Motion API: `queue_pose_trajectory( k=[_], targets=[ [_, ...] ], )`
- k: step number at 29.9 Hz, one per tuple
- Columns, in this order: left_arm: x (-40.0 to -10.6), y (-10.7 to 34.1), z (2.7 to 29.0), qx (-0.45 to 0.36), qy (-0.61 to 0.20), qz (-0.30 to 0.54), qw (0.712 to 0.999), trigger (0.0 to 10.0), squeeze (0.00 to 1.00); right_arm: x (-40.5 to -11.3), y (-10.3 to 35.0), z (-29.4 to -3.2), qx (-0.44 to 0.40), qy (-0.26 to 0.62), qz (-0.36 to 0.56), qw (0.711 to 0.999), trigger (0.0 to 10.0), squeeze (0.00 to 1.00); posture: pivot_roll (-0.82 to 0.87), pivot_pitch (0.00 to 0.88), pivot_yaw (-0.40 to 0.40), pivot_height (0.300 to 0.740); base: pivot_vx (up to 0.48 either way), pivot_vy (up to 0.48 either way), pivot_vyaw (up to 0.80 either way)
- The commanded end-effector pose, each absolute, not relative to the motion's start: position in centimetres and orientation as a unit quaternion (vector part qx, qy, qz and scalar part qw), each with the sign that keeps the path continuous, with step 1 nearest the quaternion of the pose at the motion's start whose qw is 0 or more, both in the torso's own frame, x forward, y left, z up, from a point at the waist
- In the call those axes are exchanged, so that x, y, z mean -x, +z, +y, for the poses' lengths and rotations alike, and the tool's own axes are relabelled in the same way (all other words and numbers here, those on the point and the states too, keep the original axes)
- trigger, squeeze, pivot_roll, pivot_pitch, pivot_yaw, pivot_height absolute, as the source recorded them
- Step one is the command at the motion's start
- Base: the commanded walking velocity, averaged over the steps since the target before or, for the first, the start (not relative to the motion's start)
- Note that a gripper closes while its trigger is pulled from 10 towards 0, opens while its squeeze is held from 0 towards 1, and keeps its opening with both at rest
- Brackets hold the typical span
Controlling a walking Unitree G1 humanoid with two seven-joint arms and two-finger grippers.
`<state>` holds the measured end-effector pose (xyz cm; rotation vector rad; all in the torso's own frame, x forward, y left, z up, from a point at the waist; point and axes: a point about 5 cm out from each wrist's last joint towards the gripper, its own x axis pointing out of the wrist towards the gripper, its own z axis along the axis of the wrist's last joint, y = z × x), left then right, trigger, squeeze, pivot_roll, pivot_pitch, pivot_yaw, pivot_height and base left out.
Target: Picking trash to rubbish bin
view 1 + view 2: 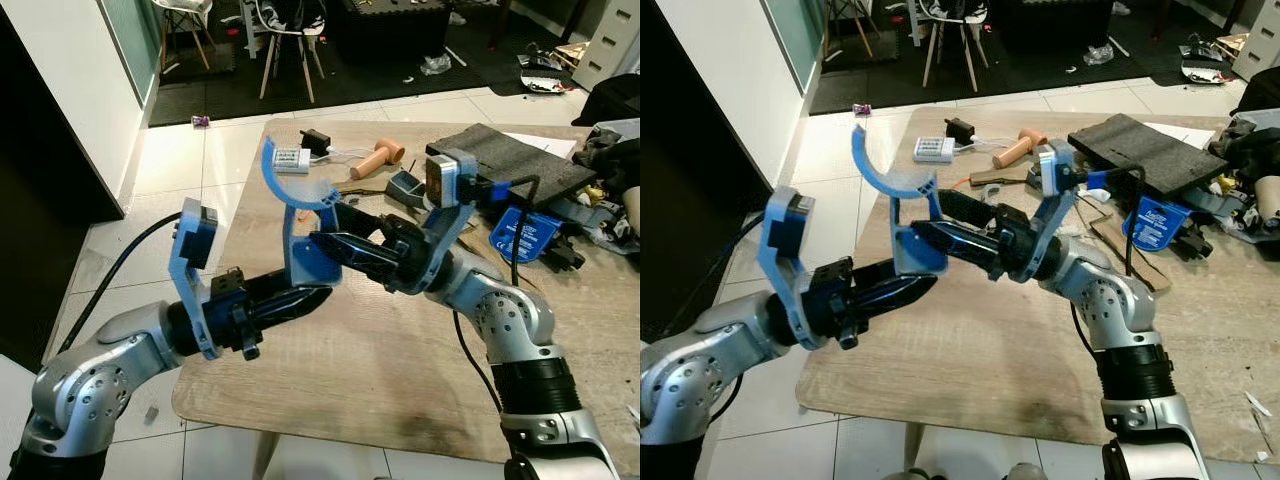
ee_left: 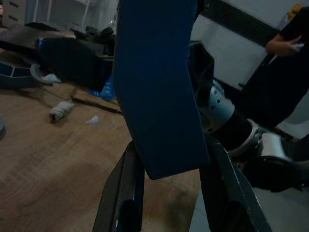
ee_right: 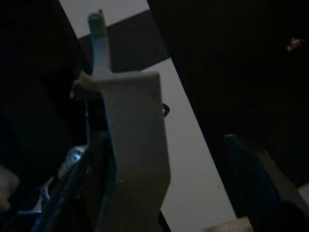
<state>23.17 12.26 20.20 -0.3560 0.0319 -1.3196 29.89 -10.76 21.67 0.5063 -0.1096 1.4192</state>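
A blue plastic piece (image 1: 300, 245) with a curved arm rising from a flat plate hangs above the wooden table (image 1: 400, 360). My left gripper (image 1: 312, 293) reaches it from below-left. In the left wrist view the plate (image 2: 154, 96) sits between both fingers (image 2: 126, 193), which press on its sides. My right gripper (image 1: 325, 230) comes in from the right at the same piece. In the right wrist view the piece (image 3: 135, 145) lies against one side while the other finger (image 3: 256, 183) stands far off it, so that gripper is open.
On the far half of the table lie a wooden mallet (image 1: 376, 158), a white box (image 1: 291, 160), a black mat (image 1: 510, 160) and a blue bag (image 1: 524, 235) among clutter. Chairs (image 1: 285, 30) stand beyond on a dark rug. Pale tiled floor lies to the left.
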Motion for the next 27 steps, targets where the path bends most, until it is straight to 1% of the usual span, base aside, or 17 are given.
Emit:
queue_pose_trajectory(
  k=[1,7,17,18,19,21,22,23,24,25,27],
  targets=[
    [-22.7,20.2,12.1,0.139,-0.620,0.015,0.772,10.0,0.00,-29.8,21.3,-10.5,-0.225,0.647,-0.047,0.727,0.0,0.00,-0.06,0.077,0.038,0.740,0.000,0.000,0.00],
    [-22.8,19.6,12.0,0.126,-0.616,0.030,0.777,10.0,0.00,-29.7,21.4,-10.4,-0.225,0.650,-0.050,0.724,0.0,0.00,-0.06,0.075,0.037,0.740,0.000,0.000,0.00],
    [-23.0,18.4,11.7,0.105,-0.615,0.054,0.780,10.0,0.00,-30.2,21.1,-10.4,-0.219,0.640,-0.046,0.735,0.0,0.00,-0.07,0.062,0.032,0.740,0.000,0.000,0.00],
    [-23.7,17.8,11.9,0.109,-0.595,0.060,0.794,10.0,0.00,-30.3,21.0,-10.4,-0.219,0.638,-0.046,0.737,0.0,0.00,-0.07,0.059,0.032,0.740,0.000,0.000,0.00],
    [-23.7,17.8,11.9,0.109,-0.595,0.060,0.794,10.0,0.00,-30.3,21.0,-10.4,-0.219,0.638,-0.046,0.737,0.0,0.00,-0.07,0.059,0.032,0.740,0.000,0.000,0.00],
    [-24.3,17.5,12.1,0.124,-0.577,0.065,0.805,10.0,0.00,-30.3,21.0,-10.4,-0.219,0.637,-0.046,0.738,0.0,0.00,-0.07,0.058,0.032,0.740,0.000,0.000,0.00],
    [-24.5,17.4,12.2,0.130,-0.570,0.067,0.809,10.0,0.08,-30.3,21.0,-10.4,-0.219,0.637,-0.046,0.738,0.0,0.00,-0.07,0.058,0.032,0.740,0.000,0.000,0.00],
    [-24.5,17.4,12.2,0.130,-0.570,0.067,0.809,10.0,0.08,-30.3,21.0,-10.4,-0.219,0.637,-0.046,0.738,0.0,0.00,-0.07,0.058,0.032,0.740,0.000,0.000,0.00],
    [-25.4,17.2,12.5,0.149,-0.543,0.068,0.824,10.0,1.00,-30.3,21.0,-10.4,-0.221,0.635,-0.047,0.738,0.0,0.00,-0.07,0.061,0.033,0.740,0.000,0.000,0.00],
    [-25.4,17.2,12.5,0.149,-0.543,0.068,0.824,10.0,1.00,-30.3,21.0,-10.4,-0.221,0.635,-0.047,0.738,0.0,0.00,-0.07,0.061,0.033,0.740,0.000,0.000,0.00],
    [-26.4,16.8,13.1,0.173,-0.507,0.063,0.842,10.0,1.00,-30.4,20.9,-10.4,-0.223,0.633,-0.049,0.740,0.0,0.00,-0.07,0.061,0.033,0.740,0.000,0.000,0.00]
  ],
)
